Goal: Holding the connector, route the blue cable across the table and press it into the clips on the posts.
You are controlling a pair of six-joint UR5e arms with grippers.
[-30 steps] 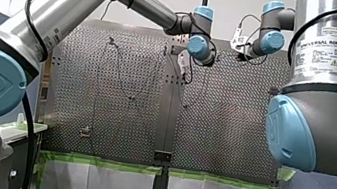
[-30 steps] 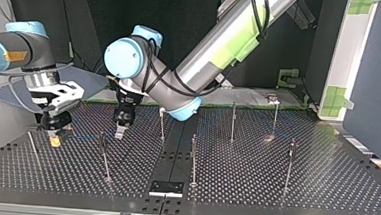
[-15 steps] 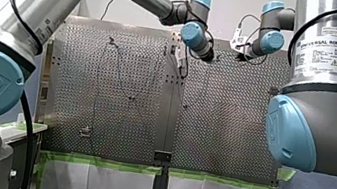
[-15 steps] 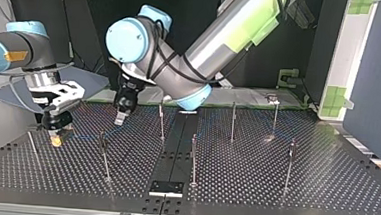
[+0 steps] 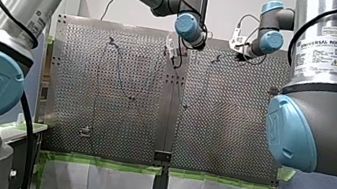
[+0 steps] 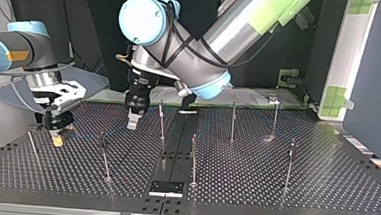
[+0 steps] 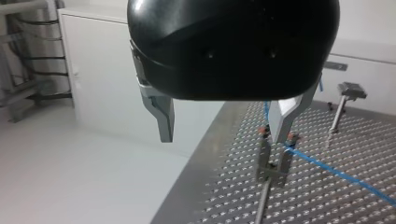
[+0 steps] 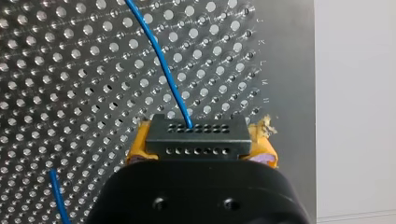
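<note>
The black connector [image 8: 195,137] sits clamped between the yellow pads of my right gripper [image 8: 201,144], and the blue cable [image 8: 161,60] runs from it over the perforated table. In the top view my right gripper [image 6: 55,135] hangs low at the left, with the cable [image 6: 84,136] trailing toward a post [image 6: 103,155]. My left gripper [image 6: 133,120] hovers open and empty above the table beside another post [image 6: 161,121]. In the left wrist view its metal fingers [image 7: 161,116] stand wide apart, and a clip post [image 7: 271,168] with the cable [image 7: 327,165] lies under one finger.
Several thin upright posts stand across the table [image 6: 323,196], such as those at the top view's middle [image 6: 193,160] and right [image 6: 289,163]. A black plate [image 6: 166,187] lies at the near edge. A white wall panel [image 7: 116,84] borders the table beyond my left gripper.
My left arm has lifted and swung toward the top view's right, its open gripper moving away from the cable near the left post. My right gripper has stayed put with the connector.
</note>
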